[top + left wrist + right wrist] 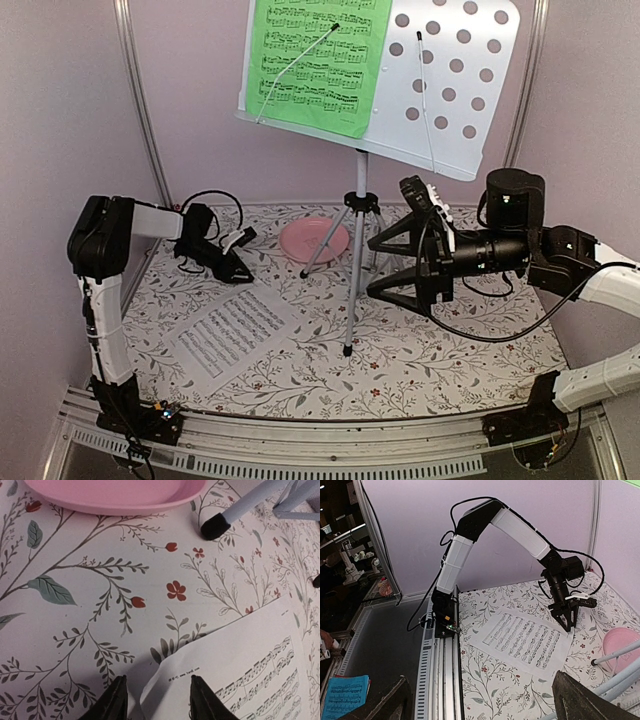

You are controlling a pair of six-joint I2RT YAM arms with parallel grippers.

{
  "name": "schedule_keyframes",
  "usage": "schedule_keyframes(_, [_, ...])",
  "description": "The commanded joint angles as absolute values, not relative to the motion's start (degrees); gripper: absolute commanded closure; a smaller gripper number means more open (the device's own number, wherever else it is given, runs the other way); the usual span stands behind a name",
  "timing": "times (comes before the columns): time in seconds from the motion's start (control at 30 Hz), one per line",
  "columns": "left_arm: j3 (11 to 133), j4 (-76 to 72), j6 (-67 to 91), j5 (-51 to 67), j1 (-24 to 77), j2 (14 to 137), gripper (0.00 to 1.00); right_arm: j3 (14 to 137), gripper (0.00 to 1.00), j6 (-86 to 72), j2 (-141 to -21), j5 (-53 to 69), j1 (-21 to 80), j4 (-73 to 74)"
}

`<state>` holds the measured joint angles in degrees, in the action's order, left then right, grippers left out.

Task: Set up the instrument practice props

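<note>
- Left gripper [157, 681] points down at the floral tablecloth [450, 370], its jaws partly open, one finger on each side of the far corner of the white music sheet [235, 335]; no grip on the paper shows.
- Left arm rises upright from its base, bends at a high elbow, and slopes down to a wrist turned towards the table.
- White music sheet lies flat on the cloth, left of the music stand [450, 80] and near the pink plate [313, 240].
- Right gripper [370, 266] hangs in the air with jaws spread wide and empty, aimed sideways at the stand's pole.
- Green music sheet [315, 60] rests on the left half of the stand's perforated desk.
</note>
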<state>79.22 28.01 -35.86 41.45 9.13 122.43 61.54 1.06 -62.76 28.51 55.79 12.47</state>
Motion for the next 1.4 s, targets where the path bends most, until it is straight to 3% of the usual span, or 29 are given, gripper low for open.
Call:
schedule_keyframes(0.0, [78.4, 28.7, -37.4, 39.6, 10.0, 123.4, 0.58, 62.7, 0.01, 1.2, -62.9, 29.3, 55.5, 12.5])
schedule_keyframes(0.23, [78.8, 28.6, -37.2, 38.7, 10.9, 124.2, 0.65, 62.4, 0.01, 0.8, -61.9, 28.9, 55.5, 12.7])
schedule_keyframes(0.3, [78.5, 28.5, -37.5, 39.1, 11.0, 123.7, 0.72, 62.0, 0.01, 0.6, -61.3, 28.7, 55.5, 12.4])
schedule_keyframes(0.47, [75.3, 25.2, -37.1, 39.5, 11.1, 119.7, 0.99, 61.0, 0.01, 0.3, -60.1, 27.1, 55.5, 11.8])
schedule_keyframes(0.67, [66.3, 18.0, -31.4, 41.3, 11.5, 104.5, 1.00, 57.8, 0.01, -5.3, -57.4, 18.6, 55.5, 8.0])
schedule_keyframes(0.87, [57.2, 16.3, -29.4, 38.5, 16.6, 84.6, 1.00, 51.7, 0.01, -6.7, -53.5, 17.7, 55.5, 0.0])
schedule_keyframes(1.1, [52.9, 15.5, -24.5, 39.3, 23.9, 63.1, 1.00, 49.4, 0.01, -7.1, -56.8, 14.7, 55.5, -2.9])
schedule_keyframes(1.37, [59.5, 15.0, -8.1, 41.6, 29.1, 58.1, 1.00, 41.8, 0.01, -9.4, -57.1, 17.2, 58.1, -13.1])
